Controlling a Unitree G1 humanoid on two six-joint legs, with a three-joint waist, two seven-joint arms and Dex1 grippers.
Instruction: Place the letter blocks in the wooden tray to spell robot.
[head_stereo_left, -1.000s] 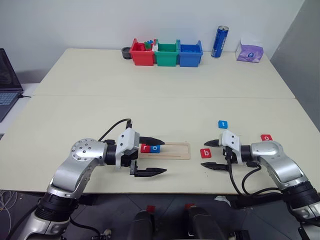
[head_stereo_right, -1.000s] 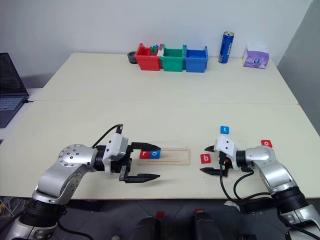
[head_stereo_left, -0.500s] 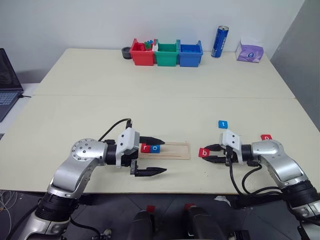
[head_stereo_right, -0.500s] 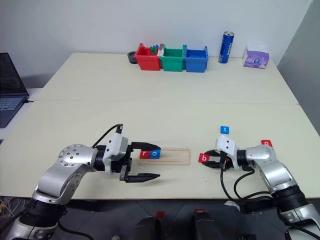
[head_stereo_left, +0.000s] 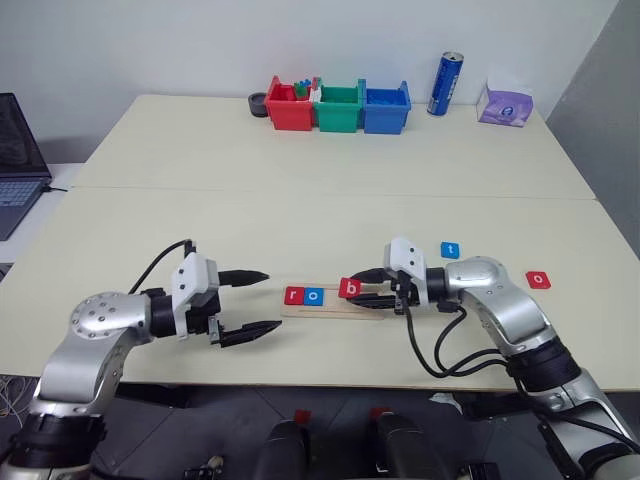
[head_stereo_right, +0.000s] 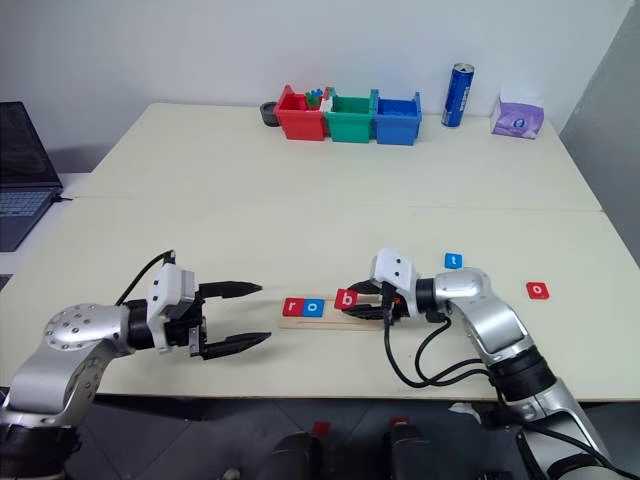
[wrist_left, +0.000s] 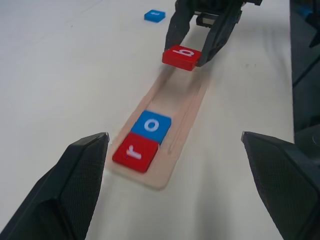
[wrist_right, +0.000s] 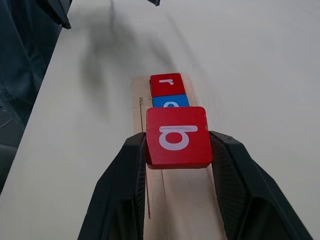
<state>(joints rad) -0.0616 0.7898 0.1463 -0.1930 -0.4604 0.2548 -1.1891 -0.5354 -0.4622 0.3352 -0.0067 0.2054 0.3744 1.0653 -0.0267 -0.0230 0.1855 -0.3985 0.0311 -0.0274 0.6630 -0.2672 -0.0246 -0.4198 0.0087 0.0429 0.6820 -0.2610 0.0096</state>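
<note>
Five letter blocks (head_stereo_left: 314, 296), one wooden tray (head_stereo_left: 368, 312), three bins (head_stereo_left: 338, 107), one can (head_stereo_left: 442, 84)

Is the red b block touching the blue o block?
Apart. In the left wrist view, bare wooden tray shows between the red b block and the blue o block.

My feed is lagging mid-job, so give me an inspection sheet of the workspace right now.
Surface: pale table.
Job's things: red r and blue o sit in the wooden tray; red b held over it; blue t and red o lie loose.
Clutter: three bins, can, tissue pack.
Grippers: right claw shut on b; left claw open.
Cables: black leads at both wrists.
Surroundings: laptop.
</note>
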